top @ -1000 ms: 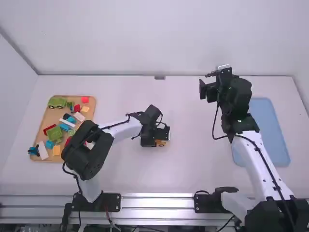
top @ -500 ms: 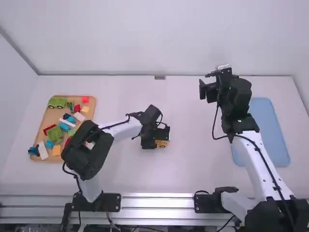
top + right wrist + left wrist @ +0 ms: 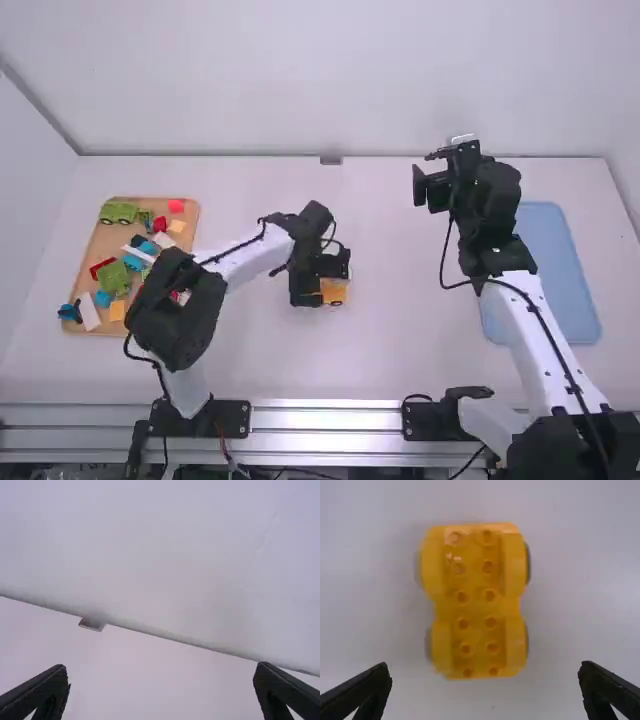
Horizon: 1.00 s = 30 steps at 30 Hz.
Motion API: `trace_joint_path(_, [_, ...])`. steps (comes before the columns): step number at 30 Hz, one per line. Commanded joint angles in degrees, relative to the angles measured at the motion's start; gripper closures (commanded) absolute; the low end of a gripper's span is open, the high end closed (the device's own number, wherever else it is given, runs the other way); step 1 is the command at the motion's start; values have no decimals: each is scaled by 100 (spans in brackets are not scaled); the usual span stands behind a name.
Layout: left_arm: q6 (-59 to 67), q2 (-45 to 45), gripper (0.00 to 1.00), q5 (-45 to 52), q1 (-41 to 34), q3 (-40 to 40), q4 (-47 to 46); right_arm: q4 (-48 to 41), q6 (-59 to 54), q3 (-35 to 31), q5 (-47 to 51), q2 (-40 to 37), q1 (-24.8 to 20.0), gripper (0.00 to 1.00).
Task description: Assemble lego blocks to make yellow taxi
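Clock positions are as in the high view, centred on the chassis, twelve o'clock pointing away from the bases.

1. State. My left gripper [image 3: 484, 666] is over the yellow chassis [image 3: 475, 605], fingers apart, clamped on nothing. The chassis rests on the table [image 3: 420, 330]. My right gripper [image 3: 161, 665], at between one and two o'clock, also has its fingers apart and carries nothing.

2. Step in hand, as I judge it: rise clear of the chassis, having let it go. Keep the fingers clear of its long sides while rising. Keep both pads level and apart; a touch could skew it or let it roll on its wheels [image 3: 528, 562]. Leave the studs [image 3: 490, 622] free to take blocks. Assembly appears to be at an early stage.

3. View use. The left wrist view gives stud rows and finger alignment. The high view gives layout: parts tray [image 3: 105, 238] near nine o'clock, holding a yellow block [image 3: 118, 311]; blue mat [image 3: 550, 260] near three o'clock. Use the former to rise clear, the latter to route.
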Motion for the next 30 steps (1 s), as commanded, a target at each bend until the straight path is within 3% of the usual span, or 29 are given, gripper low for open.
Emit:
trace_joint_path(1, [-695,-352,1,22,428,573,-170,31,13,245,4,22,26,2])
trace_joint_path(9, [-2618,-354,1,-494,1838,1508,-291,59,13,245,4,22,28,1])
trace_joint_path(11, [-3574,-354,1,-833,2387,1751,-306,66,11,245,4,22,26,2])
trace_joint_path(19, [-4380,-354,1,-1755,3519,2090,87,170,13,245,2,22,26,2])
trace_joint_path(25, [-4699,-354,1,-3261,4227,2343,236,190,9,245,4,22,28,1])
trace_joint_path(30, [-5416,-354,1,-3359,4568,2533,-24,197,-63,245,4,22,22,2])
